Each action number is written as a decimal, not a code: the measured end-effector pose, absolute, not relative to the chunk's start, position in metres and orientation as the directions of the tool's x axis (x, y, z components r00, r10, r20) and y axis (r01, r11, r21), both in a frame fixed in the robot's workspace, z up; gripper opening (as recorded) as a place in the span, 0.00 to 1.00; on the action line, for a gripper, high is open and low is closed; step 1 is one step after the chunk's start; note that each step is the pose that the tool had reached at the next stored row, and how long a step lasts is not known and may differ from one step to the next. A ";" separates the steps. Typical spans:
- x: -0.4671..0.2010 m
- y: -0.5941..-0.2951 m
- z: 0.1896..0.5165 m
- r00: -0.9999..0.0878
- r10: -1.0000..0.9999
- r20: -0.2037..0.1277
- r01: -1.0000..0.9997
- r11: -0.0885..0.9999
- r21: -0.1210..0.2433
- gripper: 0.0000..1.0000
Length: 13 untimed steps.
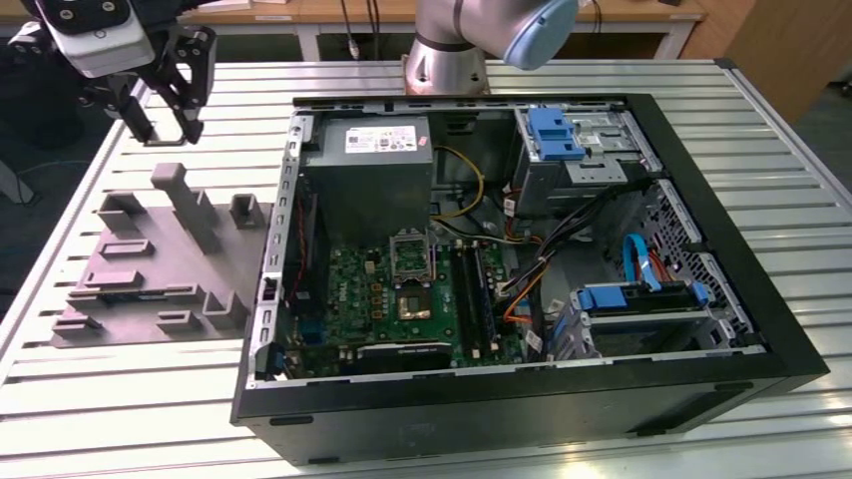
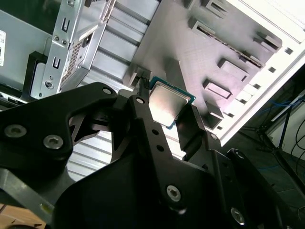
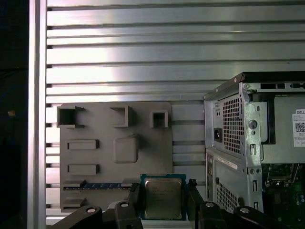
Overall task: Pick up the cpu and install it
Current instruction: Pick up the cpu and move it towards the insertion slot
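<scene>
**Cpu in hand, install not yet done**

The pick-up half of the task looks complete. In both wrist views the cpu (image 3: 163, 196) sits between the two black fingers (image 3: 193, 192) of the gripper (image 3: 163, 200), gripped by its opposite edges, with its pale metal top facing the cameras and its darker rim showing around it. The fingers are closed onto the chip, not spread loose.

In the exterior view the gripper (image 1: 167, 122) hangs high over the far end of the grey fixture tray (image 1: 147, 269), which lies on the slatted tabletop (image 1: 80, 399) on the exterior view's left of the open computer case (image 1: 745, 329). Judging by that height, the chip is lifted clear of the tray and not resting in any of its pockets. A memory stick (image 3: 97, 185) lies in one of the tray's slots in the first wrist view.

The install half is untouched as far as can be seen. The socket (image 1: 406, 297) on the green motherboard (image 1: 353, 289) lies inside the case, below the grey power supply box (image 1: 373, 170), and it is well apart from the gripper, with the case wall between them. Whether the socket's frame stands open I cannot tell for sure
</scene>
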<state>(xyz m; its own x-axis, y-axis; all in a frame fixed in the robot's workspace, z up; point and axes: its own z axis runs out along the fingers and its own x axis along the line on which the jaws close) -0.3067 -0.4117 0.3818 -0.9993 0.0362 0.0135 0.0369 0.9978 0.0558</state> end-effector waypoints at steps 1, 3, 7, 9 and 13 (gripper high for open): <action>-0.306 -0.412 0.382 -0.999 0.036 0.013 0.037 0.998 0.056 0.47; -0.306 -0.412 0.382 -0.999 0.036 0.013 0.037 0.998 0.056 0.47; -0.304 -0.412 0.382 -0.999 0.036 0.014 0.037 0.998 0.056 0.47; -0.302 -0.412 0.382 -0.999 0.037 0.013 0.037 0.998 0.056 0.47; -0.301 -0.415 0.382 -0.999 0.040 0.014 0.041 0.998 0.056 0.47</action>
<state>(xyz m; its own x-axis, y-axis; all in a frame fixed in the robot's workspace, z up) -0.3012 -0.4148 0.3818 -0.9991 0.0403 0.0135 0.0410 0.9976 0.0557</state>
